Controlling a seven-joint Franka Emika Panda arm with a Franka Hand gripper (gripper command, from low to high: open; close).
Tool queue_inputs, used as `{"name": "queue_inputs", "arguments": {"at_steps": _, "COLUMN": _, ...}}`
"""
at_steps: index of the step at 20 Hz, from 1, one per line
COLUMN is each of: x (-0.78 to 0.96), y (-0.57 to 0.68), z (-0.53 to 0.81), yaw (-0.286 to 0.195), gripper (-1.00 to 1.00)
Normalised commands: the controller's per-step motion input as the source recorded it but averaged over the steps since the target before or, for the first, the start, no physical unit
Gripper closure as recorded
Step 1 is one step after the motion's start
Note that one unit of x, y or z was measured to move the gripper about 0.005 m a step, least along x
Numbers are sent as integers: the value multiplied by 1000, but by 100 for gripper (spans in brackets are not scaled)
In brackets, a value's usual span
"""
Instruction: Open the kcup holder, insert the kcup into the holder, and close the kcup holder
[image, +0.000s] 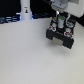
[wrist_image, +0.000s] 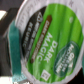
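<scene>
The kcup (wrist_image: 50, 40) fills the wrist view, its green foil top with white lettering facing the camera. One teal finger (wrist_image: 13, 47) presses against its rim. In the exterior view my gripper (image: 60, 23) hangs at the exterior view's right, shut on the kcup (image: 60, 20). It is just above the kcup holder (image: 61, 36), a dark boxy unit on the white table. The holder's top side shows light patches; the blur hides whether its drawer is pulled out.
A tall white bottle-like post (image: 26, 10) stands at the back, toward the exterior view's left. Dark clutter lines the table's (image: 25, 55) far edge behind it. The white tabletop spreads across the front and the exterior view's left.
</scene>
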Motion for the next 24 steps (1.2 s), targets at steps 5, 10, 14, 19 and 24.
{"name": "queue_inputs", "arguments": {"at_steps": 5, "x": 303, "y": 0, "z": 494, "yaw": -47, "gripper": 100}}
{"name": "queue_inputs", "arguments": {"at_steps": 10, "x": 182, "y": 33, "z": -17, "yaw": -19, "gripper": 100}}
{"name": "queue_inputs", "arguments": {"at_steps": 14, "x": 11, "y": 66, "z": -179, "yaw": 6, "gripper": 100}}
{"name": "queue_inputs", "arguments": {"at_steps": 19, "x": -4, "y": 28, "z": -178, "yaw": 8, "gripper": 100}}
{"name": "queue_inputs", "arguments": {"at_steps": 24, "x": 60, "y": 86, "z": -279, "yaw": 4, "gripper": 100}}
